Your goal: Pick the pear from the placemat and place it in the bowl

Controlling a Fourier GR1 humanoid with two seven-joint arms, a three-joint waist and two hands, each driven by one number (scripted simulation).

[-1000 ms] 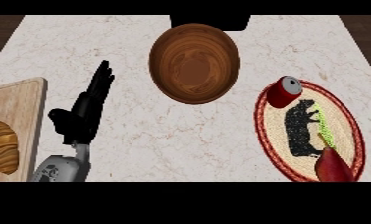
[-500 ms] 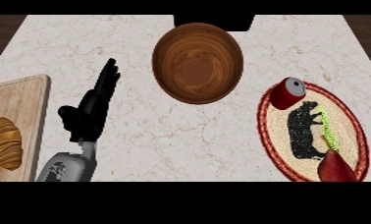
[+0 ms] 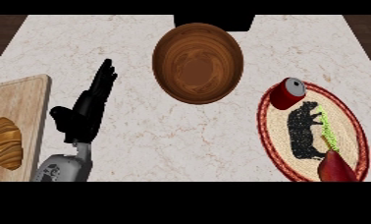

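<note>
Your step here is the pick, and it has not begun. The pear (image 3: 334, 170), a dark red fruit, lies at the near edge of the round woven placemat (image 3: 274, 126) on the right side of the counter (image 3: 145, 144), and the view's lower edge cuts part of it off. A thin green strip (image 3: 326, 128) runs from it up across the mat; you cannot tell from here whether it belongs to the fruit.

Your left hand (image 3: 83, 117) rests at the view's left, just beside the wooden cutting board (image 3: 25, 105), with its fingers straight and nothing in it. It is well apart from the pear. Your right hand does not show at all, so nothing can be said of its fingers.

The right hand is probably the better choice, since the pear lies on its side. Bring it in from the lower right and come down over the widest part of the fruit, then curl fingers and thumb round that part, not the narrow end, which would likely slip.

Mind the red can (image 3: 288, 93): it stands on the mat's far edge, between the pear and the wooden bowl (image 3: 161, 51). Lift the pear clear before you cross, and pass above or in front of the can. Let go only once the fruit hangs over the bowl's hollow, inside its rim.
</note>
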